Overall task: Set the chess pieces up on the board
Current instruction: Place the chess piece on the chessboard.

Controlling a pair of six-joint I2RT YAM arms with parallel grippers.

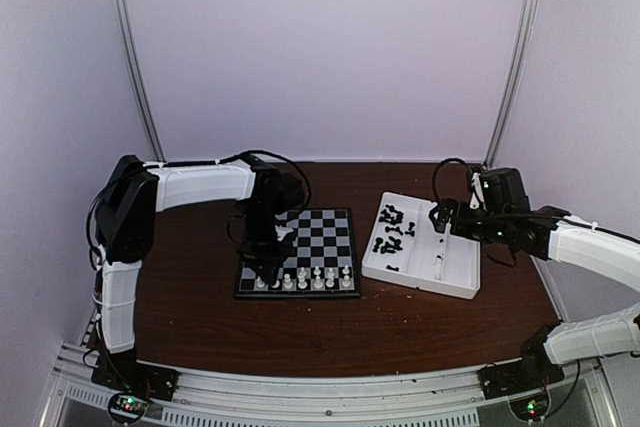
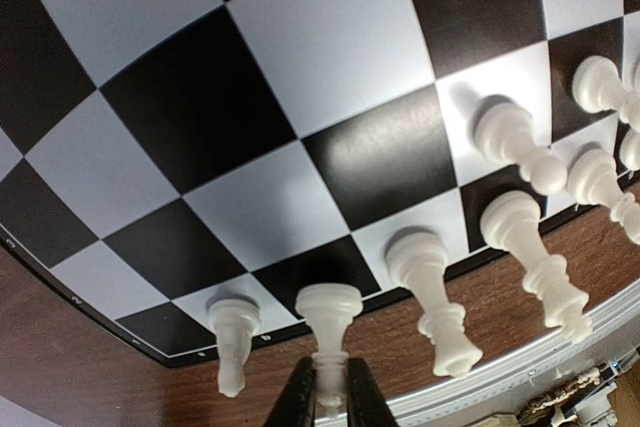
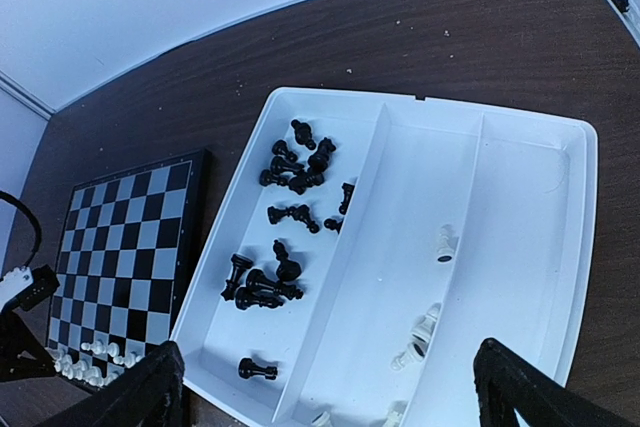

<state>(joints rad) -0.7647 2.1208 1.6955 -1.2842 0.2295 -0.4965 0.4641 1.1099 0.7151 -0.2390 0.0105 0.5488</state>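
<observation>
The board [image 1: 318,230] lies at the table's middle, with white chess pieces [image 1: 312,279] in its two near rows. My left gripper [image 1: 267,272] hangs over the near-left corner. In the left wrist view the left gripper [image 2: 331,399] is shut on the top of a white piece [image 2: 330,312], whose base is at a near-edge square of the board [image 2: 300,47]. Other white pieces [image 2: 435,292] stand beside it. My right gripper [image 3: 335,392] is open above the tray [image 3: 590,197]. Black pieces [image 3: 285,237] lie in its left compartment, and white ones [image 3: 430,332] in the middle.
The white divided tray [image 1: 455,277] sits right of the board, angled on the brown table [image 1: 200,327]. Its right compartment holds nothing. A metal rail [image 1: 330,392] runs along the near edge, and pale walls close in the back and sides.
</observation>
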